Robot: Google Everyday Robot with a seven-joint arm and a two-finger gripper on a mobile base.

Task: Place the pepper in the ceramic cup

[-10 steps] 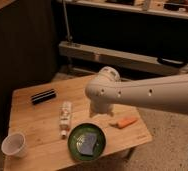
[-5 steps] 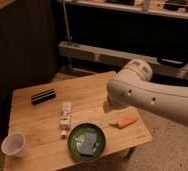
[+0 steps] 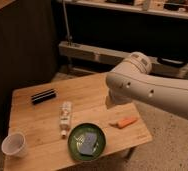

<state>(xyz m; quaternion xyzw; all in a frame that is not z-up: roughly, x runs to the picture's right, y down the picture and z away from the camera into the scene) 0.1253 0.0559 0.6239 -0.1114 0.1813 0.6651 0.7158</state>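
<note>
Swinging right since a second ago, the bulky white robot arm [image 3: 157,92] now overhangs the right side of the light wooden bench [image 3: 37,120]. We find its gripper partly hidden behind that arm, jaws partly open. The small orange-red tapered pepper [image 3: 123,122] is unmoved near the right edge. The small white ceramic cup [image 3: 13,144] sits at the front-left corner, well apart. Between them lie a round green plate [image 3: 101,134] and a white bottle-like tube [image 3: 65,117].

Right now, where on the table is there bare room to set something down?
Bare wood: the front-left stretch between the ceramic cup and the white tube; the back middle between the black bar and the arm. Crowded: front middle, where tube, green plate and pepper cluster. The gripper is partly out of sight behind the arm, over the table's right side.
</note>
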